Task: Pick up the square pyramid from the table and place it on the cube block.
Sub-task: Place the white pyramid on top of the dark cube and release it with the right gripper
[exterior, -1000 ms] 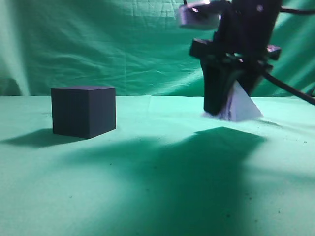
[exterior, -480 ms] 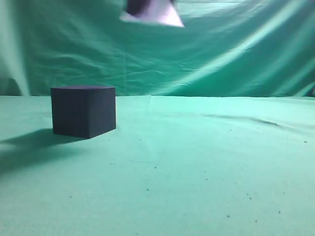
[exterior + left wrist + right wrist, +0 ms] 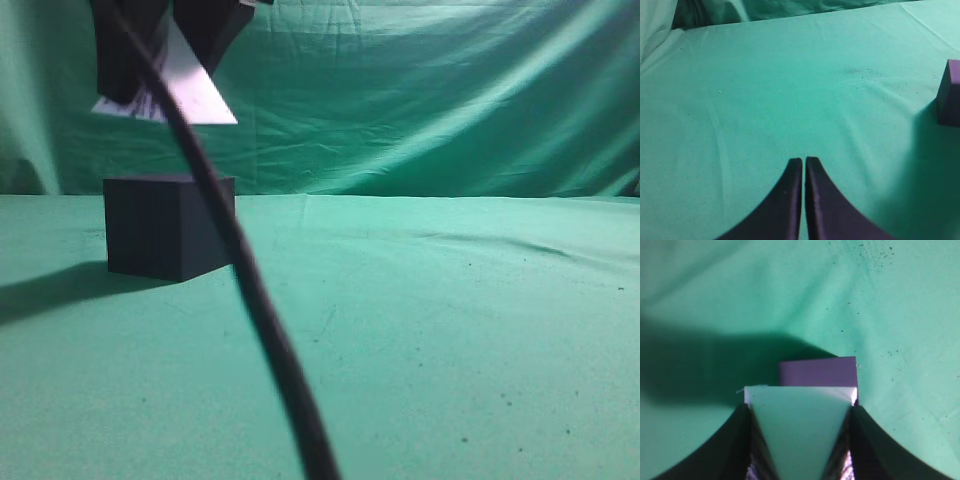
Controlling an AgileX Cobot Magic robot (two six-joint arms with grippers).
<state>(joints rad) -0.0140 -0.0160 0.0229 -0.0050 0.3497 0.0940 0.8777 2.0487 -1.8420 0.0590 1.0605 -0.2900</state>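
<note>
My right gripper is shut on the white square pyramid and holds it in the air just above the dark cube block at the left of the green table. A gap shows between pyramid base and cube top. In the right wrist view the pyramid sits between the two fingers of the right gripper, with the cube directly beyond its base. My left gripper is shut and empty above bare cloth; the cube shows at that view's right edge.
A black cable of the right arm hangs across the exterior view in front of the cube. A green cloth backdrop rises behind the table. The cloth is wrinkled and speckled.
The right gripper lifted the pyramid off the table at the right, carried it leftward high across the view, and now holds it lower, right above the cube.
</note>
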